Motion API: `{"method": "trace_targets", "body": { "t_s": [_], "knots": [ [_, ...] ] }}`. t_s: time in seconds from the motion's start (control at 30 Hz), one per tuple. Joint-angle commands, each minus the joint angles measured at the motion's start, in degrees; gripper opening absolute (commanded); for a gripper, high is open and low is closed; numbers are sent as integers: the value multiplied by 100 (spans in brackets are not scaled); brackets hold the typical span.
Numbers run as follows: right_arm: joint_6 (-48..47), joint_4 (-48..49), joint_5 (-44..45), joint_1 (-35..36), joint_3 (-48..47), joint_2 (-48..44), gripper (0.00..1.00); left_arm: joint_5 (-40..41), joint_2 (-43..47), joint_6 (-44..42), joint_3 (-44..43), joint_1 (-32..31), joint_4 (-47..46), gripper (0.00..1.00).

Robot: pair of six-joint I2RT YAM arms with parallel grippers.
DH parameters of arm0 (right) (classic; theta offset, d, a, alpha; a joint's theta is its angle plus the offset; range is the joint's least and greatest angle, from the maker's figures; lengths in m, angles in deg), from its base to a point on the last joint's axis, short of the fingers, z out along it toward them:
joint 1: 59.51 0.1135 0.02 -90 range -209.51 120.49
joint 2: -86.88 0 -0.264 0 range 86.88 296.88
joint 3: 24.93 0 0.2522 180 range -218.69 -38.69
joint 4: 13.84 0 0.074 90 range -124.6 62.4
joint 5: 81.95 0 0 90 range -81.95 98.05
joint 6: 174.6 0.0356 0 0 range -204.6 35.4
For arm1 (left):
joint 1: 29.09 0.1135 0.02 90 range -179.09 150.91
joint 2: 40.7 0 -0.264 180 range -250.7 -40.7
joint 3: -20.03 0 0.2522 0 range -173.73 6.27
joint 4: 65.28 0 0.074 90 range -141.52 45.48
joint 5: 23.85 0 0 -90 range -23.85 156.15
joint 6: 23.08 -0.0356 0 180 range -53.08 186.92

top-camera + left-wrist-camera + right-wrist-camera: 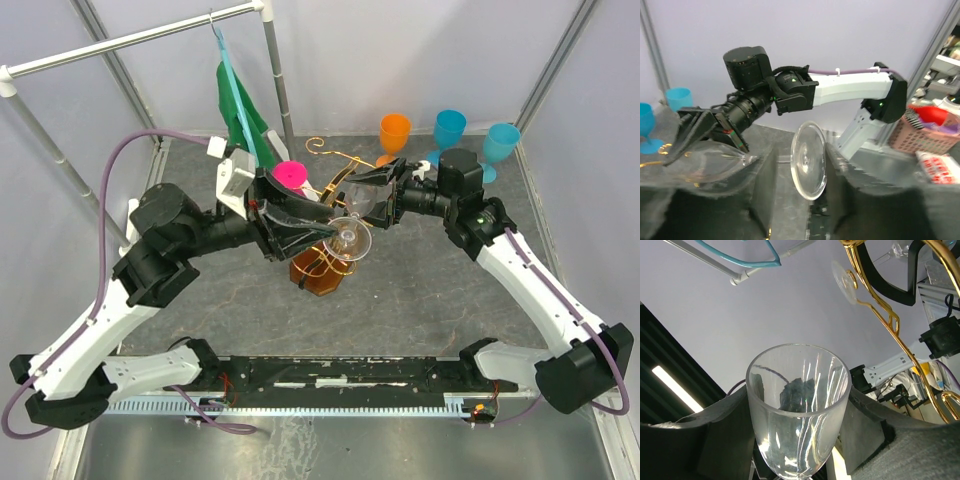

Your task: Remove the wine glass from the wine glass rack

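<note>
The wine glass (797,405) is in the right fingers (705,440). In the right wrist view its clear bowl fills the lower middle of the frame, with one dark padded finger against each side. These fingers are closed about the bowl at a rather wide opening and appear to carry it. The long axis of the glass runs across the fingers: the rim points toward the top of the frame, and the narrow end points toward the bottom.

The wine glass rack (320,270) stands in the middle of the overhead view, where both arms meet over its amber base. From the right wrist its gold wire goes down the right side of the frame, apart from the bowl. Another clear foot (845,275) sits against that wire higher up; to which glass it belongs I cannot tell.

The left fingers (730,205) are partly open. In the left wrist view a clear round foot (808,160) stands on edge in the gap between them; whether it touches them I cannot tell.

I judge that the right arm is the one to carry the glass, and its move must lead away from the gold wire, toward the left of its own frame.
</note>
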State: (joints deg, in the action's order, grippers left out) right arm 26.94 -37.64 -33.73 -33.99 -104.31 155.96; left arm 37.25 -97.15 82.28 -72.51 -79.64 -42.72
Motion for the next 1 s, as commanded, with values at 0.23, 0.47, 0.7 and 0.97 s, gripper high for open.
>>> {"method": "trace_targets", "body": {
  "t_s": [0.23, 0.47, 0.7, 0.97],
  "knots": [
    [-608, 0, -13, -257, -492, 152, 59, 438, 755, -291, -21, 10, -165, 79],
    [-2097, -1104, -220, -1703, -1410, 130, 59, 745, 1062, -340, -34, 14, 177, 80],
    [-4811, -2636, 630, -3212, -2558, 32, 59, 961, 1296, -349, 1, 9, 440, 80],
    [-6961, -2960, 2878, -3710, -2540, -183, 55, 1132, 1439, -358, 34, 10, 632, 80]
  ]
}}
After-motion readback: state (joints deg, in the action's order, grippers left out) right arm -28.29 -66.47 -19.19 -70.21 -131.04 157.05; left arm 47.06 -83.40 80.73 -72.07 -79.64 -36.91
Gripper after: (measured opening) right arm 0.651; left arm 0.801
